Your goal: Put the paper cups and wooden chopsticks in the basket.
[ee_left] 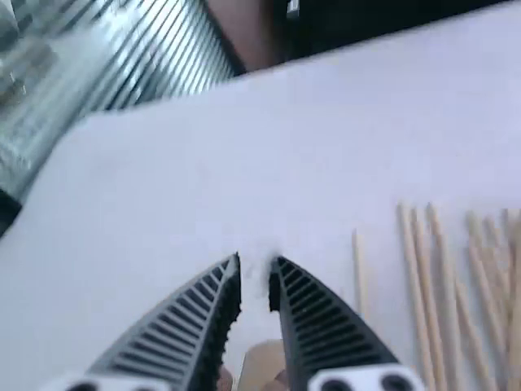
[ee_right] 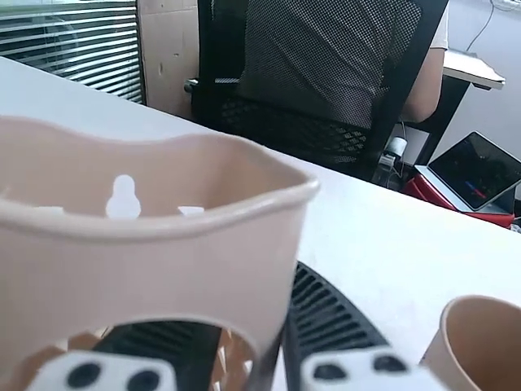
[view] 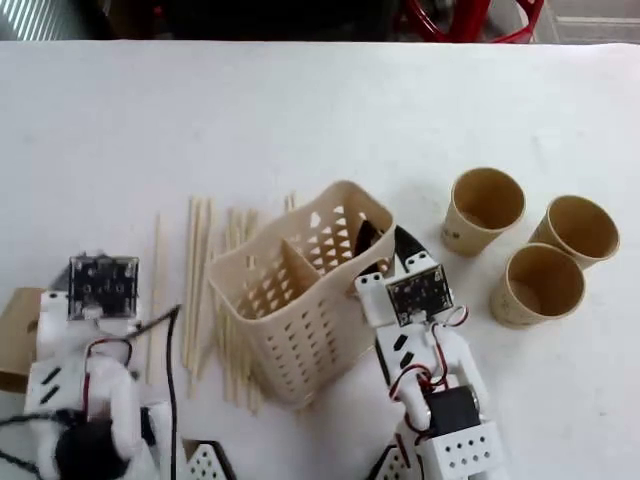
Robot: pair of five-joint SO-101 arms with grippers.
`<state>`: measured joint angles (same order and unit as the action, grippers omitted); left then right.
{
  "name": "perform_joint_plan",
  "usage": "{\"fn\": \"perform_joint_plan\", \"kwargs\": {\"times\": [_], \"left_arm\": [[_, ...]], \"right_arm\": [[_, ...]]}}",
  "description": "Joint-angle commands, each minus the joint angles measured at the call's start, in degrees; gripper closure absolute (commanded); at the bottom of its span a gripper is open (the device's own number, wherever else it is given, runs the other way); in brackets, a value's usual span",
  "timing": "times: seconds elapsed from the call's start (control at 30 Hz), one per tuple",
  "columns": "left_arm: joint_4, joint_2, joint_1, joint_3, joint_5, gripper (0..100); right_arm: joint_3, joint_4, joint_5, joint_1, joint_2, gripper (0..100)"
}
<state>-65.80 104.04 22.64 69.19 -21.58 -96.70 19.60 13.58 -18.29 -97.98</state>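
Three paper cups [view: 484, 210] [view: 575, 230] [view: 537, 285] stand upright and open-mouthed in a tight cluster on the right of the white table [view: 300, 110], all outside the basket [view: 300, 300]. The beige lattice basket sits near the middle of the table, and an inner wall divides it into two compartments. Loose wooden chopsticks [view: 200, 270] lie roughly parallel on the table just left of the basket. Several of them are partly hidden by its near left side, and whether they touch it cannot be told. The right gripper [view: 385, 240] is clenched on the basket's right-hand wall at the rim, with one dark finger inside the compartment and the other outside, facing the cups. In the right wrist view the same wall [ee_right: 163, 244] passes between the two jaws, and the rim of one cup [ee_right: 480, 342] appears just beside it. The left gripper [ee_left: 256, 273] is at the table's near left and points across bare tabletop. Its ribbed jaws are only slightly parted and hold nothing. The chopsticks [ee_left: 423, 277] lie to one side of it, a short gap from its tips. A brown paper cup lies on its side at the table's left edge, beside the left arm.
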Motion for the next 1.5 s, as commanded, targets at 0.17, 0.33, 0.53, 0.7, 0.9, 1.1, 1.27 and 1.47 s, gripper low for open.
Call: {"fn": "perform_joint_plan", "kwargs": {"times": [0.17,0.33,0.53,0.7,0.9,1.1,1.27,1.47], "left_arm": [[-0.9,-12.5,-27.0,-25.1,9.3,92],[-2.8,-16.7,-40.7,-25.4,9.1,92],[-2.7,-21.1,-44.4,-23.6,2.6,85],[-2.4,-27.4,-44.2,-27.2,2.5,70],[-3.2,-42.8,-41.0,-32.0,2.5,71],[-7.6,-54.0,-37.5,-41.0,2.5,71],[-12.6,-58.8,-37.6,-44.3,-0.7,71],[-12.0,-64.7,-37.5,-44.2,-1.2,71]], "right_arm": [[-0.4,-0.2,-0.1,0.3,0.7,98.1],[-0.4,-0.5,0.2,0.4,0.7,98.1],[-0.4,0.0,0.2,0.4,0.7,98.1],[-0.4,0.0,0.3,0.3,0.7,98.1],[-0.4,-0.5,2.3,-0.1,0.7,98.1],[-0.4,0.0,3.8,-3.1,0.7,98.1],[-0.4,-0.3,3.8,-3.2,0.7,98.1],[-0.4,-0.6,5.4,-3.2,0.7,98.1]]}}
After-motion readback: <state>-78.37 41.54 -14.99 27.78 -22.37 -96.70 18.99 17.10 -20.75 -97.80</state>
